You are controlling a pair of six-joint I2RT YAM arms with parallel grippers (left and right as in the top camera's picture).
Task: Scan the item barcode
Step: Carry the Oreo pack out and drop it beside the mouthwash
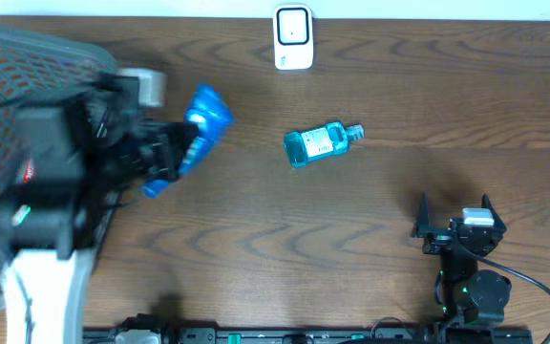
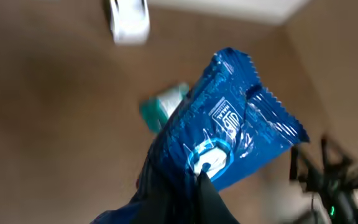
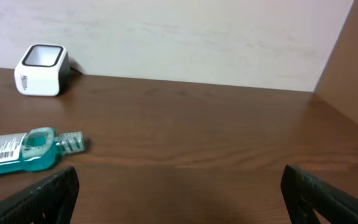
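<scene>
- Packet of glossy blue crinkled foil (image 2: pixel 229 130): serrated top edge, white round logo and small white print on its face, creases catching the light.
- Left gripper (image 1: pixel 172 153) is clamped on the packet's lower end, holding it tilted above the brown wooden table (image 1: pixel 256 248), left of the teal plastic bottle (image 1: pixel 321 143) lying on its side.
- White box-shaped scanner (image 1: pixel 293 38) stands at the far edge, well apart.
- Right gripper (image 3: pixel 179 186) is spread wide and empty.

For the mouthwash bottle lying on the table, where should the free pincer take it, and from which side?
Probably the mouthwash bottle across its body, mid-label, coming down from above with the open right pincer. It lies flat on its side with both long edges exposed; the neck is narrower.
</scene>
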